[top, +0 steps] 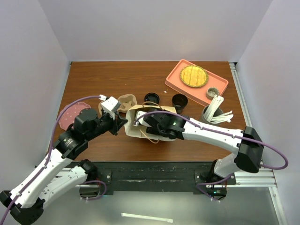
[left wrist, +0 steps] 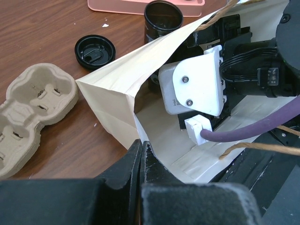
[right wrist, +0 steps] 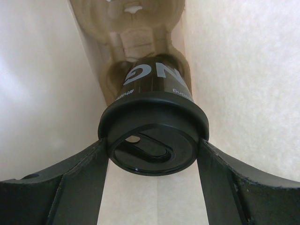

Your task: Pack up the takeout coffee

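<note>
Takeout coffee (right wrist: 152,117), a small black paper cup with its black lid on, sits inside the paper bag (left wrist: 117,79). The right gripper (right wrist: 153,143) holds it just under the lid rim, its two fingers fairly wide apart, one on each side of the cup. The cup's long axis runs straight along the gripper's reach: the lid faces the wrist and the base points away toward the bottom of the bag, where a pulp cup carrier (right wrist: 140,33) lies. The base meets the nearer well of that carrier, though I cannot tell whether it is fully seated. The coming move likely turns on that line: the cup either goes further along its own axis into the well or, if already home, is let go, and the right arm is the one placed for it. The bag appears to stand mouth up near the middle of the table (top: 93,75), a little toward the near edge, with the right arm reaching in from the right side. The left gripper (left wrist: 141,152) is closed tight and seems to pinch the bag's left rim, holding the mouth open. Outside the bag, toward the far edge, lie a second pulp carrier (left wrist: 33,112), a loose black lid (left wrist: 94,49) and an open black cup (left wrist: 162,18).
</note>
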Controlling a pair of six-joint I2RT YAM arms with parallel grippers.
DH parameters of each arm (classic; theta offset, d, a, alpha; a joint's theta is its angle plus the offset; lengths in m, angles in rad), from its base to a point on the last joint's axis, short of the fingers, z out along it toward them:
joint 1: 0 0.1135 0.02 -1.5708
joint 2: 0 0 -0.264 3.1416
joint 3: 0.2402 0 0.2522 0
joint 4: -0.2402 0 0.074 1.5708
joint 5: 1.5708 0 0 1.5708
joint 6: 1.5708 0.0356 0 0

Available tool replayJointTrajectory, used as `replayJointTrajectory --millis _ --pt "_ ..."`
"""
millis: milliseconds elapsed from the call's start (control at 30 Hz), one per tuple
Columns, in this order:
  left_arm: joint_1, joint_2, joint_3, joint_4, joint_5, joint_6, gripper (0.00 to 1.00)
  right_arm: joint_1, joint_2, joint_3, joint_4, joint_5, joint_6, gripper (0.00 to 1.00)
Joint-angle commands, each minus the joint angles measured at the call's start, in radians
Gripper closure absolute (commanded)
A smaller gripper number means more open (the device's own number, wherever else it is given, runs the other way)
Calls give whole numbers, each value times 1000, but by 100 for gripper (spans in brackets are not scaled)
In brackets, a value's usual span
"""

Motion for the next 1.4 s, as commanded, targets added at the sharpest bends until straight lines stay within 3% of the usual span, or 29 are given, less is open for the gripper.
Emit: replayJointTrajectory --millis 0,333,433,467,500,567,700,833,1067,1367 --pt "-2 -4 -6 68 0 34 100 -16 -57 -32 46 17 -48 66" --pt "-2 6 18 95 96 22 100 -30 -57 -75 83 -17 -80 66" --pt "-2 6 23 94 164 18 85 -33 -60 -86 89 -17 -95 66" --pt "-2 7 25 92 179 16 70 -35 -63 -91 97 -17 -97 66" --pt "-2 7 28 89 193 12 65 -35 -64 -95 109 -17 -100 66" --pt "0 9 34 77 207 13 59 -38 -60 -107 117 -17 -102 66" --pt "0 12 25 54 198 11 58 -38 -52 -126 155 -8 -117 66" --pt "0 24 18 51 196 8 65 -39 -54 -138 175 2 -129 66" --pt "-2 33 15 71 213 13 99 -38 -57 -155 199 26 -152 68" --pt "0 36 14 72 244 18 100 -44 -75 -179 262 48 -141 68"
